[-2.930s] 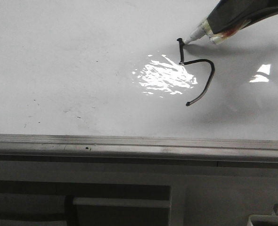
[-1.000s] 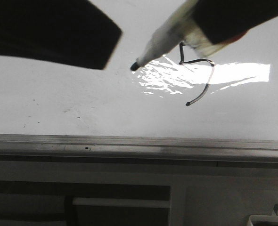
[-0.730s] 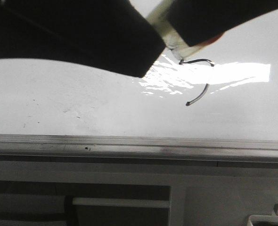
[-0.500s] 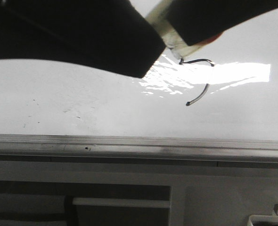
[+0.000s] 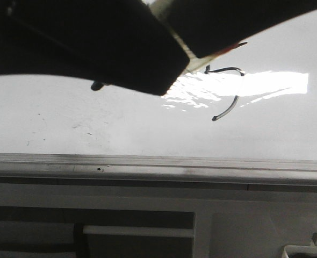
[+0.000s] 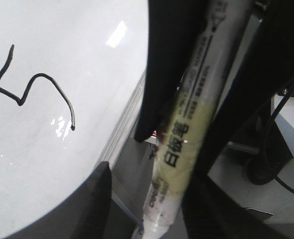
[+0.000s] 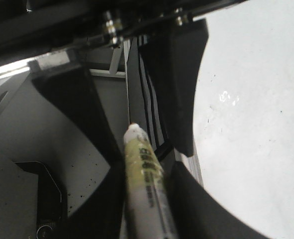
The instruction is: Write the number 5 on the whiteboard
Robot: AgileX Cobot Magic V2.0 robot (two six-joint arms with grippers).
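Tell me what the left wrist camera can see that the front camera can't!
Only the left wrist view shows the whole number 5, top stroke included, and the marker with its printed label. The front view more clearly shows the whiteboard's grey edge strip and the grey furniture below it. Both show the glossy whiteboard and the 5's curved tail.

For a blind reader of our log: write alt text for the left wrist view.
A yellow-labelled marker with black print stands between dark jaws, close to the camera. Beside it lies the glossy whiteboard, bearing the number 5 in thin black strokes, its curved tail ending near a patch of glare.
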